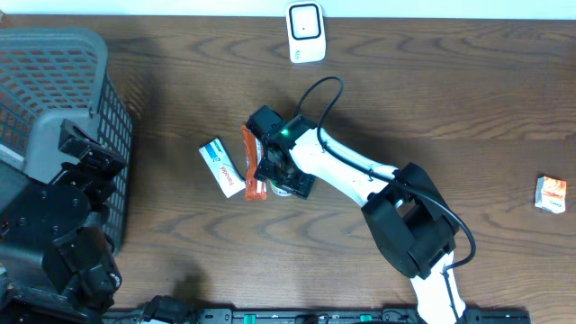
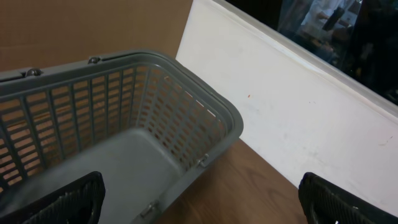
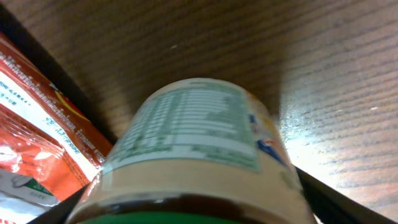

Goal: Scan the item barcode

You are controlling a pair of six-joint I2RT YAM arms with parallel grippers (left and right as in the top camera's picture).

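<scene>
- Your right gripper (image 1: 278, 169) is down at the middle of the table (image 1: 450, 90), with the jar (image 3: 193, 143) between its two fingers. That jar is the item you are after.
- In the right wrist view a dark finger shows at either side of the jar, but I cannot tell whether the pads are bearing on it yet. Confirm a firm hold before you lift.
- Close squarely across the jar's round body so it does not roll or slip out (a curved wall is likely to do so).
- Watch the red packet (image 1: 253, 175) lying just beside the jar on the left. Keep that finger off its edge, or it may come up with the jar.
- The white-and-blue box (image 1: 220, 167) lies just beyond the packet and should be left alone.
- The label face turned to the wrist camera shows only a panel of fine print and no barcode. You will probably have to turn the jar when you present it.
- The scanner (image 1: 306, 32) stands at the far edge of the table, well apart from the jar. Lift clear, then carry the jar there.
- Your left gripper (image 2: 205, 199) is wide open and empty, beside the grey basket (image 2: 155, 112). It can wait there.
</scene>
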